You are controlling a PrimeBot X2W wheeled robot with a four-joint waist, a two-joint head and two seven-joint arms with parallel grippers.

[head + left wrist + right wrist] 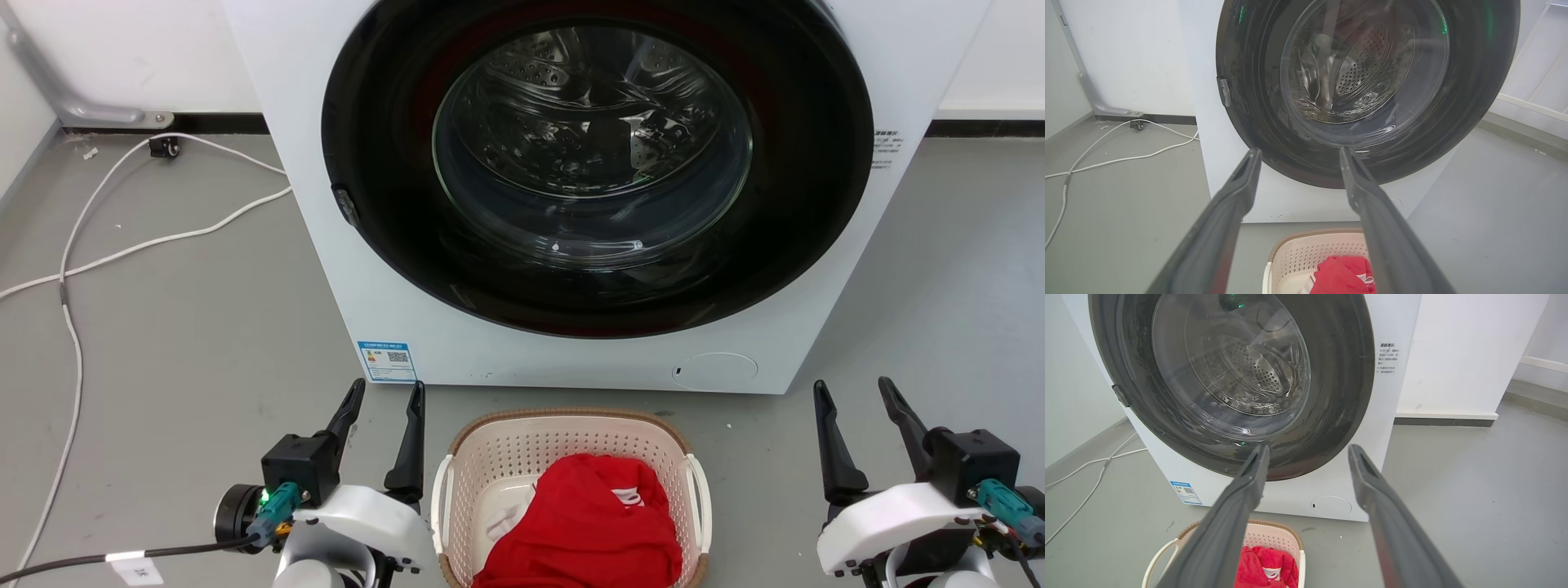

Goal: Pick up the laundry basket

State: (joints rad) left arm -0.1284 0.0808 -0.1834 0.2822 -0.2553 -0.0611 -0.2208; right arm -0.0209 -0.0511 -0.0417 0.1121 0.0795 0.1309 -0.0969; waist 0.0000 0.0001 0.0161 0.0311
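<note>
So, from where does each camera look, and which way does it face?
Head view: on the head, facing forward and down at the washing machine and laundry basket; left hand and right hand show, open.
Left wrist view: on the left wrist, facing the machine's door; its own fingers show.
Right wrist view: on the right wrist, facing the machine's door; its own fingers show.
Both wrist views share the door, the basket and the red cloth.

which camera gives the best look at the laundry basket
The head view: the laundry basket lies at bottom centre, with brown rim, perforated walls and both white handles visible, though the bottom edge crops it. The left wrist view catches just the basket's far end; the right wrist view has it partly hidden.
</note>
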